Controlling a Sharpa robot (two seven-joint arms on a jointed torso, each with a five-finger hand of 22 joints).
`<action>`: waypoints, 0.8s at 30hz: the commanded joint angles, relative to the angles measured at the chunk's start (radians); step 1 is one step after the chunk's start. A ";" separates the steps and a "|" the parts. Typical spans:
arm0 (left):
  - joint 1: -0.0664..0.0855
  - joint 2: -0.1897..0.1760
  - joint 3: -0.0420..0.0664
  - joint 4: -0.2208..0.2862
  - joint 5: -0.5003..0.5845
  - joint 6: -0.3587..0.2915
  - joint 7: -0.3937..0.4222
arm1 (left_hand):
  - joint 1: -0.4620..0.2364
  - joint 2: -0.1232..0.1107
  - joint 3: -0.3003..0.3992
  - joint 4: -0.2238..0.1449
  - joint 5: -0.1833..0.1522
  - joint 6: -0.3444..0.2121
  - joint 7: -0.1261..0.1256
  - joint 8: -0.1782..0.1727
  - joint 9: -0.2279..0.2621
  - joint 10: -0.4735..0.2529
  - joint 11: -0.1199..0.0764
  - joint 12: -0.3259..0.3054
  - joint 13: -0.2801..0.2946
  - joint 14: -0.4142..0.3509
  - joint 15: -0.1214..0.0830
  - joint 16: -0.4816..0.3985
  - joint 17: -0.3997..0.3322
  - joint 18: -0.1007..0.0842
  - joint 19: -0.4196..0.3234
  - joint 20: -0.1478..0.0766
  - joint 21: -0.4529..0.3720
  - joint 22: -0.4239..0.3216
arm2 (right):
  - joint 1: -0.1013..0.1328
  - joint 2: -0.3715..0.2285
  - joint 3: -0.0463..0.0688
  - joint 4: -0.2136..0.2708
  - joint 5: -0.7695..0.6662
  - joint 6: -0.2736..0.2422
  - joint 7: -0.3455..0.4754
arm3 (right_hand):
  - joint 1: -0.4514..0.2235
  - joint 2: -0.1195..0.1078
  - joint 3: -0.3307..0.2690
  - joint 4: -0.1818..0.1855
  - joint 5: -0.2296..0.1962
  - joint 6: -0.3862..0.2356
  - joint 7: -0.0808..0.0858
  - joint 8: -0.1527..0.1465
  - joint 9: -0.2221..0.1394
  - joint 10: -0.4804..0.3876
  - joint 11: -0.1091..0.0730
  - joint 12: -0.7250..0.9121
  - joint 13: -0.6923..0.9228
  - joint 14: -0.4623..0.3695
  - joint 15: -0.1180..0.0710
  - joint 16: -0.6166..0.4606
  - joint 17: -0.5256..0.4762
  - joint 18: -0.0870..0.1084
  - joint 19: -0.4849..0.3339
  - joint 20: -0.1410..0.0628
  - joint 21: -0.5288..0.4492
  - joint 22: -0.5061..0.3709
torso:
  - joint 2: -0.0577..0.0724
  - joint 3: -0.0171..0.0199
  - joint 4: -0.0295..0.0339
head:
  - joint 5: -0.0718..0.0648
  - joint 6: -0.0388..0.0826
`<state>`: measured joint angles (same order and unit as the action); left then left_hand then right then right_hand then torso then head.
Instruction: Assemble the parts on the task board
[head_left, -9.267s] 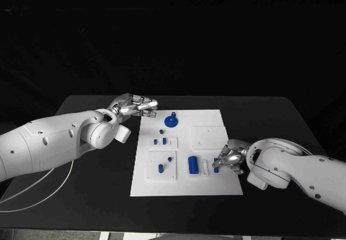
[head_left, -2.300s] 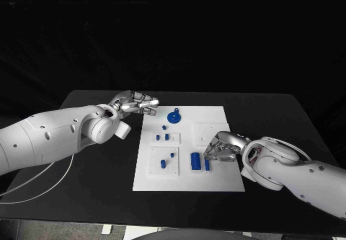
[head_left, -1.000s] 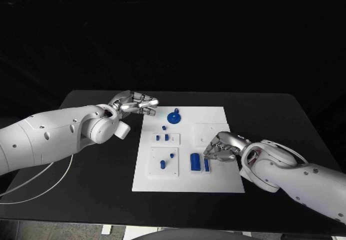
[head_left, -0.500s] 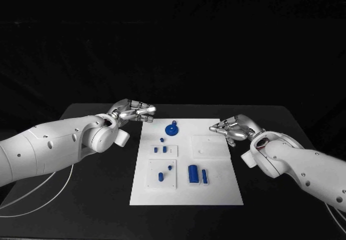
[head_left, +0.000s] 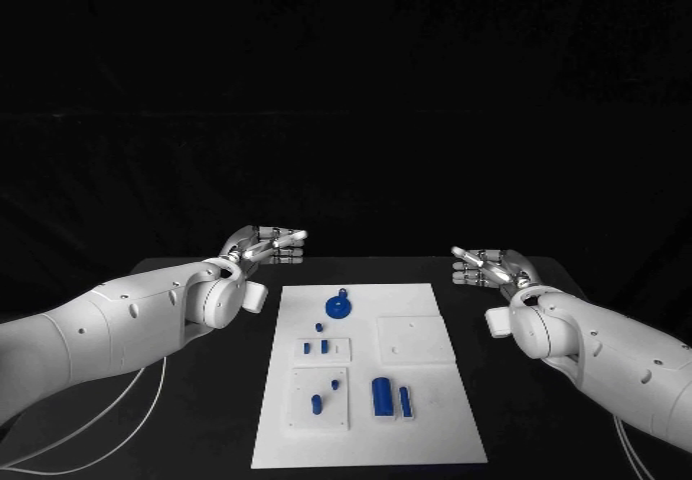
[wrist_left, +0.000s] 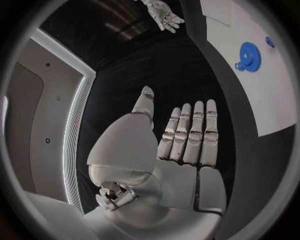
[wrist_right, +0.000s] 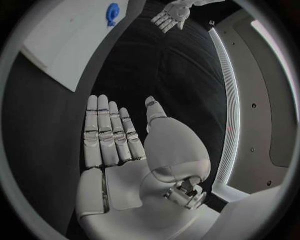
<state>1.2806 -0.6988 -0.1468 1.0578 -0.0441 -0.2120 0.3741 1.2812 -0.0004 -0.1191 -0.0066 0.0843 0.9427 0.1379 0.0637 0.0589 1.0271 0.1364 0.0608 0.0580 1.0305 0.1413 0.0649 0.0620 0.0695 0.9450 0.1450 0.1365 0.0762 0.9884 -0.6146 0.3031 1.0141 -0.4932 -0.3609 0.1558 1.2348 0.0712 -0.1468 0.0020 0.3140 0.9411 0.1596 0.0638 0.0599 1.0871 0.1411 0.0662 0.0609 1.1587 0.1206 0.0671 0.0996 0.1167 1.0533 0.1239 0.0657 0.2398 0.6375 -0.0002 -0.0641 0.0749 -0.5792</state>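
Desk: black desk (head_left: 202, 420), matt top, carrying the task board at its middle.
Room: dark backdrop behind the desk's far edge; nothing further can be made out there.
Task board: white task board (head_left: 433, 440) lies flat, long side running from the desk's near edge toward its far edge.
Parts: blue gear (head_left: 336, 306) with a small tab sits near the board's far edge; blue block (head_left: 384, 395) and slim blue bar (head_left: 407, 401) lie side by side toward the board's near right; small blue pegs (head_left: 316, 347) stand in the raised plates on the board's left half.
My left robot hand (head_left: 270, 243): raised over the desk's far left corner, off the board; fingers straight and side by side, palm bare, holding nothing.
My right robot hand (head_left: 486, 266): raised over the desk's far right corner, off the board; fingers extended, palm bare, touching nothing.
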 joint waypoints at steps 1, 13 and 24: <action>0.000 0.019 0.001 -0.023 0.069 -0.001 0.045 | 0.000 0.015 -0.004 -0.010 0.006 0.014 0.004 -0.001 0.002 0.000 0.006 -0.002 0.000 0.006 0.003 -0.005 -0.001 0.008 0.000 0.007 0.000 -0.001 | 0.003 0.015 0.006 -0.023 0.120 0.069 0.105 | -0.009 -0.005 0.008 -0.018 0.003 -0.012 0.000 -0.006 -0.001 -0.020 0.005 -0.004 -0.003 -0.035 0.010 -0.004 -0.036 0.014 -0.011 0.023 0.010 -0.157 | -0.003 0.0059 0.0027 | 0.004 0.026; -0.049 -0.007 0.032 0.097 0.022 -0.120 0.037 | -1.281 0.000 0.119 0.007 -0.084 -0.943 -0.138 -0.064 -0.059 -1.027 -0.136 -0.061 -0.058 -1.031 -0.141 -0.065 -0.062 -0.070 -0.945 -0.145 -0.137 -0.076 | 0.015 -0.026 -0.060 0.103 0.130 -0.077 0.095 | -1.235 -0.071 0.147 -0.002 -0.314 -0.941 -0.160 -0.064 -0.060 -1.087 -0.141 -0.066 -0.061 -1.159 -0.121 -0.067 -0.100 -0.117 -1.053 -0.124 -0.066 -0.240 | -0.059 0.0008 0.0406 | -0.046 -0.009; -0.180 -0.060 0.114 0.396 0.038 -0.435 0.115 | -1.281 0.000 0.119 0.007 -0.084 -0.943 -0.138 -0.064 -0.059 -1.027 -0.136 -0.061 -0.058 -1.031 -0.141 -0.065 -0.062 -0.070 -0.945 -0.145 -0.137 -0.076 | 0.048 -0.124 -0.231 0.422 0.386 -0.311 0.285 | -1.235 -0.071 0.147 -0.002 -0.314 -0.941 -0.160 -0.064 -0.060 -1.087 -0.141 -0.066 -0.061 -1.159 -0.121 -0.067 -0.100 -0.117 -1.053 -0.124 -0.066 -0.240 | -0.093 0.0002 0.0641 | -0.075 -0.021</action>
<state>1.1049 -0.7563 -0.0353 1.4336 -0.0170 -0.4916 0.4279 0.0959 0.0007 -0.0093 0.0016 0.0085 0.0311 0.0011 0.0066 0.0025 0.0378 0.0046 0.0074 0.0027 0.0408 0.0047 0.0068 0.0024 0.0151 0.0296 0.0025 0.0091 0.0031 1.0346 -0.7330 0.0724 1.4166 -0.2316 -0.5549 0.3304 0.0815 0.0021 -0.0111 -0.0007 0.0116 0.0297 0.0029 0.0053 0.0023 0.0436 0.0047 0.0064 0.0030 0.0560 0.0045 0.0075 0.0028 0.0140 0.0407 0.0041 0.0077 0.0032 0.5516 0.0002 -0.0052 0.0021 -0.5991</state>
